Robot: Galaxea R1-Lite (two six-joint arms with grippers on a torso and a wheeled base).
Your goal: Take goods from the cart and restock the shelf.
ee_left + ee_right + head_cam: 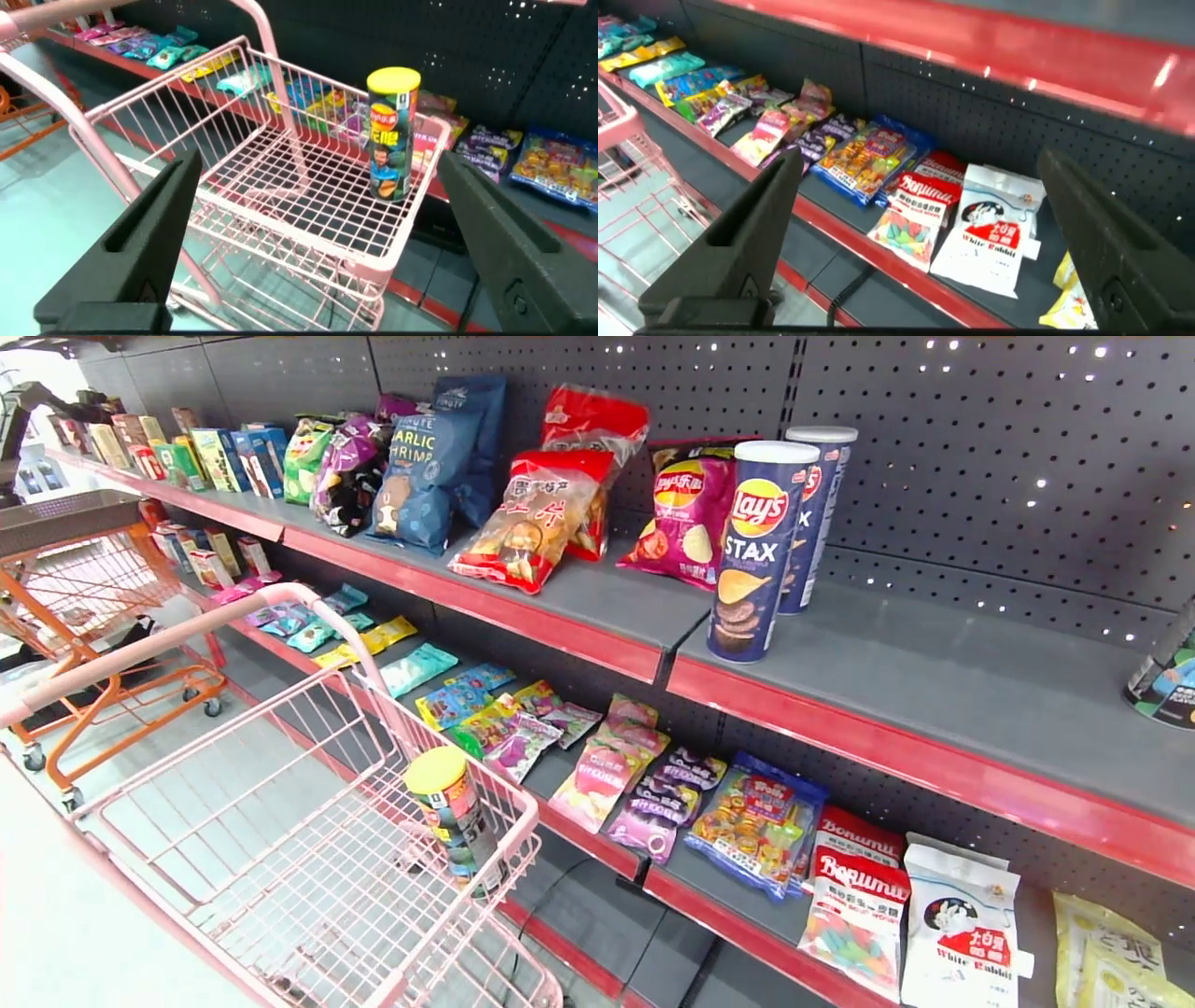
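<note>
A chip can with a yellow lid (455, 812) stands upright in the far corner of the pink wire cart (280, 859). In the left wrist view the same can (391, 133) stands in the cart basket (308, 196), beyond my left gripper (318, 247), which is open and empty above the cart's near side. My right gripper (924, 238) is open with nothing between its fingers, held before the lower shelf (831, 233) of candy bags. Two blue chip cans (758, 549) stand on the upper shelf (915, 691).
Snack bags (537, 518) and boxes (224, 457) line the upper shelf to the left; bare grey shelf lies right of the blue cans. Another can (1165, 677) sits at the far right edge. An orange cart (84, 588) stands at the left. Candy bags (756, 821) fill the lower shelf.
</note>
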